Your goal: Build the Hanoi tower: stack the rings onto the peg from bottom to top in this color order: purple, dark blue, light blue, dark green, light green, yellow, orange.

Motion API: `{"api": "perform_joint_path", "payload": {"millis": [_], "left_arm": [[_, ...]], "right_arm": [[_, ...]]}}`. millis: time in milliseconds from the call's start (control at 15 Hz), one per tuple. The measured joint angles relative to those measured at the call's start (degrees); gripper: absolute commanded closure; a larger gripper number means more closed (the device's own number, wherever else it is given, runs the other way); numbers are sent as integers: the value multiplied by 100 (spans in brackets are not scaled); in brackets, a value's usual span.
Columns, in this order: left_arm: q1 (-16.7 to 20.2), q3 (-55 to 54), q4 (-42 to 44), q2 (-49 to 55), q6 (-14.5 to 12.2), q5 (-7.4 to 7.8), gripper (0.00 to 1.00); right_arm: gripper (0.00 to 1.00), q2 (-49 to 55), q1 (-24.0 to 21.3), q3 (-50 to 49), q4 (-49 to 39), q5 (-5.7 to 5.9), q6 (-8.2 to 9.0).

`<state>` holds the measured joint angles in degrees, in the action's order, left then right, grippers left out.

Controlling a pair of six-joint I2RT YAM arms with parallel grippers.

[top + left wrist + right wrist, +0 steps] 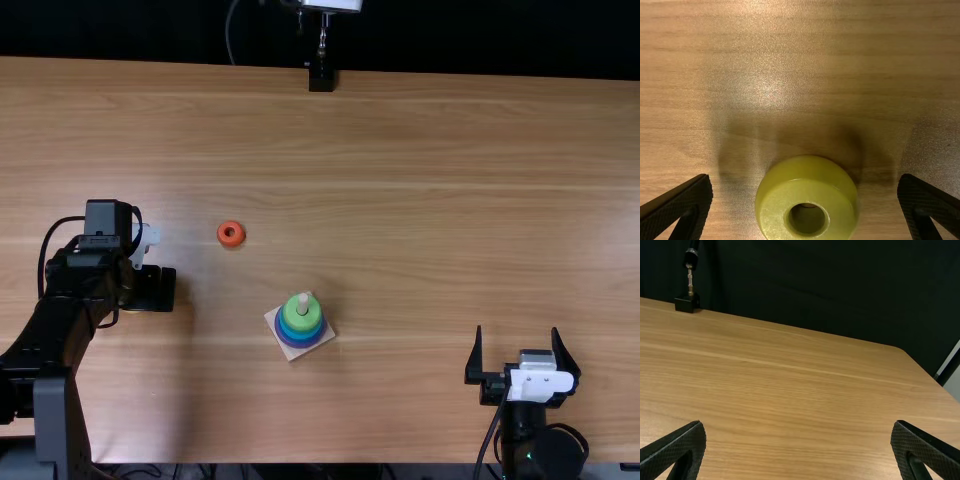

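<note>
Wooden table — yellow ring, between left gripper's parted fingers

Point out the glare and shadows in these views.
Left wrist view: pale glare on the table, soft shadows around the yellow ring; top view: a dim shadow on the table beside the left arm; right wrist view: the backdrop nearly black behind a well-lit table.

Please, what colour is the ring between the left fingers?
The ring is yellow, clearest in left wrist view.
</note>
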<state>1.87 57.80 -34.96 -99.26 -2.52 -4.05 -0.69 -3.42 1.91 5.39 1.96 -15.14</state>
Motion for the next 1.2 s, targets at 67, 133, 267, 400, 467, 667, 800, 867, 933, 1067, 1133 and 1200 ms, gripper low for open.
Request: {"api": "perform_joint_path", "payload": {"millis": [67,133,267,400,467,667,800,867,933,1067,1133,1200], "left_arm": [[0,0,-7,-11,0,2,0],[0,0,-20,-68,9,22,0],[0,11,-20,-76,50,35,26],[0,11,-11,-85,155,46,50],[0,11,-7,-85,190,44,66],[0,11,31,-85,260,31,100],[0,11,94,-85,264,11,100],[0,11,94,-85,269,-2,100],[-13,11,83,-85,273,-9,100],[-177,122,28,-85,275,-26,100],[-269,295,31,-85,275,-26,100],[-367,492,31,-72,275,-17,100]], "right_arm": [[0,0,-2,0,0,2,0],[0,0,0,0,-2,2,0],[0,0,-2,-2,0,2,0],[0,0,0,0,-2,2,2],[0,0,-2,0,-2,2,0],[0,0,0,-2,-2,0,0],[0,0,0,0,0,0,0],[0,0,0,-2,-2,0,0],[0,0,-2,0,-2,0,-2],[0,0,0,0,0,0,-2],[0,0,0,0,-4,2,0],[0,0,0,0,0,0,0]]}}
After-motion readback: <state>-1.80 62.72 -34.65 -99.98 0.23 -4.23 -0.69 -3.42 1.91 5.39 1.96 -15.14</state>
